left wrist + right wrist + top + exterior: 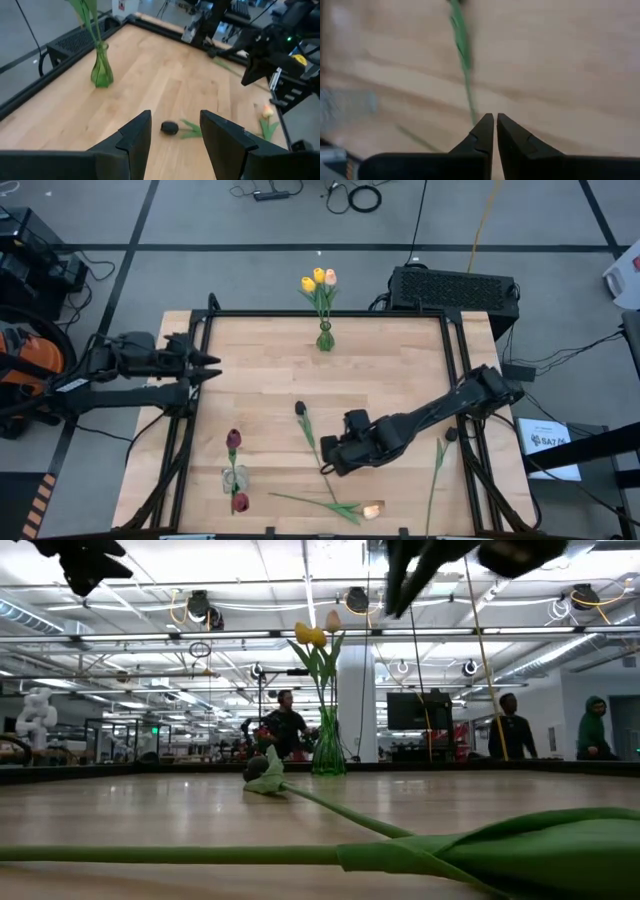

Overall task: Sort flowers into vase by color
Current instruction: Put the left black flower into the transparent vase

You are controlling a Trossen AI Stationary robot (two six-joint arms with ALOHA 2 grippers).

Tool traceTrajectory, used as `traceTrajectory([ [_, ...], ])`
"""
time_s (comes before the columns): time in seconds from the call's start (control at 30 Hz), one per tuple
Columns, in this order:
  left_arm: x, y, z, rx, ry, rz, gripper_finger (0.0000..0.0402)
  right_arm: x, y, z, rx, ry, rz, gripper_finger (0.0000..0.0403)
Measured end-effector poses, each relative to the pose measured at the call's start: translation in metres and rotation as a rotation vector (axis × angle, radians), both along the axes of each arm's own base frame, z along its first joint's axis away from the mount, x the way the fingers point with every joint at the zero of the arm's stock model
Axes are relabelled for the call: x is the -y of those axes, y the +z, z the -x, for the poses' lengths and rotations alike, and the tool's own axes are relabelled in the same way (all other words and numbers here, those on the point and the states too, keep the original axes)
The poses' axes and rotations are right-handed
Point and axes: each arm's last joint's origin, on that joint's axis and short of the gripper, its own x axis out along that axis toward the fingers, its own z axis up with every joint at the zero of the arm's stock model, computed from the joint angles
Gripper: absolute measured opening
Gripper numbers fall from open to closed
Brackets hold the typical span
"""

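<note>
Tool shut on nothing, above the table

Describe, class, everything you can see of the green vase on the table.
The green vase is small, of clear green glass by its look, with a narrow waist and flared foot. It stands upright near the table's far edge, around the middle. It holds three tulips, two yellow and one peach-pink, on green stems. No gripper touches it.

A big robot lab or workshop. Wooden table in a black frame, grey floor with loose cables. Behind the table, a long room with bright ceiling lights, pipes, screens, more machines and a few people standing.
</note>
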Motion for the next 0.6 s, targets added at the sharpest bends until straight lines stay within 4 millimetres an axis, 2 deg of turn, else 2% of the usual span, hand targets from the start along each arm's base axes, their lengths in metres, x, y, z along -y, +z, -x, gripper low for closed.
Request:
traceTrajectory([
  [0.17,0.001,-0.006,0.003,-0.067,-0.006,0.015,0.0176,0.005,-0.024,-0.026,0.041,0.003,0.008,0.0019],
  [0.3,0.002,-0.009,0.004,-0.103,-0.028,0.029,0.0176,0.010,-0.042,-0.046,0.075,0.067,0.015,0.0041],
  [0.6,0.002,-0.011,0.005,-0.126,-0.029,0.035,0.0176,0.024,-0.076,-0.072,0.080,0.177,0.073,0.0138],
])
